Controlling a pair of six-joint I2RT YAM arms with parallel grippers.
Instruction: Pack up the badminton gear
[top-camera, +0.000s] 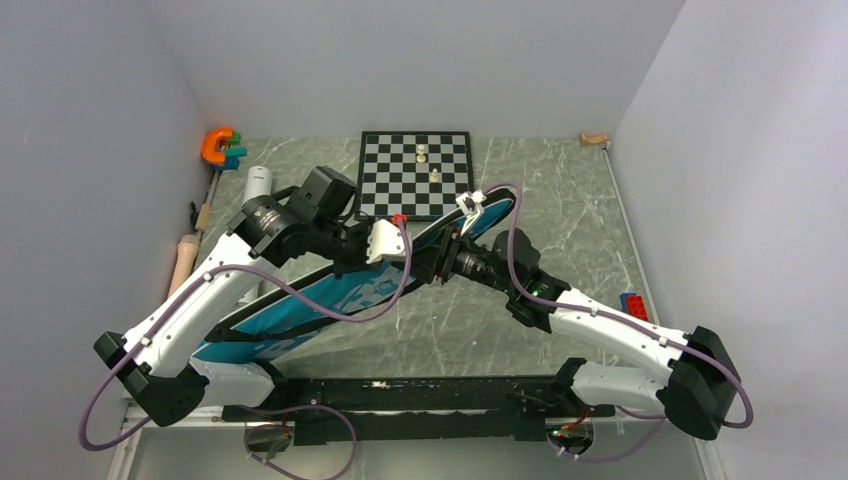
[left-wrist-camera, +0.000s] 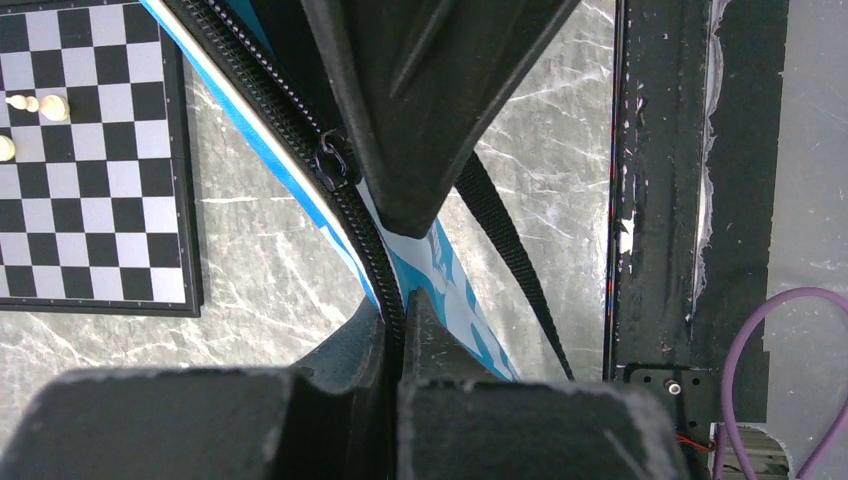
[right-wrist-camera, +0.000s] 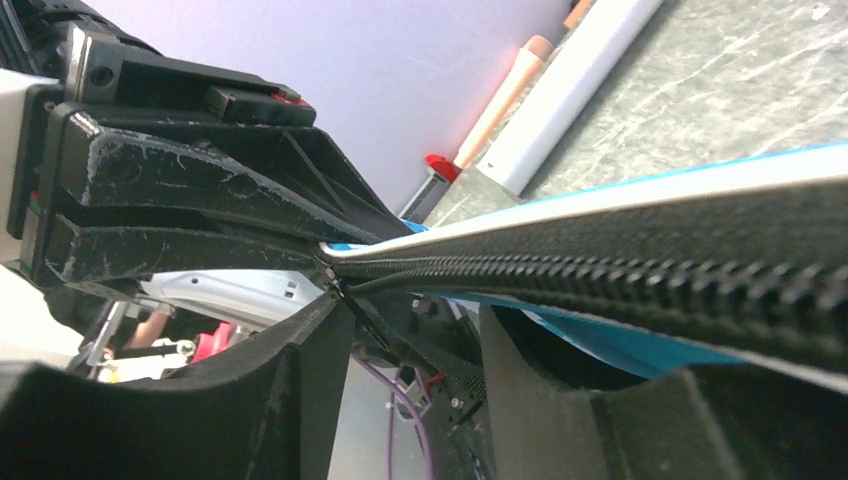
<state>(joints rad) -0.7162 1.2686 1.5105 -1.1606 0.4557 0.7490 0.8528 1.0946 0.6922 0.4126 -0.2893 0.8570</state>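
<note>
Bag edge pinched in left gripper; right gripper spread at its zipper.

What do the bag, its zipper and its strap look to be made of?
The bag: likely synthetic fabric, smooth, printed blue and white. The zipper: black, apparently plastic coil teeth on cloth tape. The strap: black woven webbing, ribbed weave visible.

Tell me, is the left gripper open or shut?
Shut: the left gripper pinches the blue bag at its zipper, fingers pressed together.

Pale walls, grey marbled tabletop
</note>
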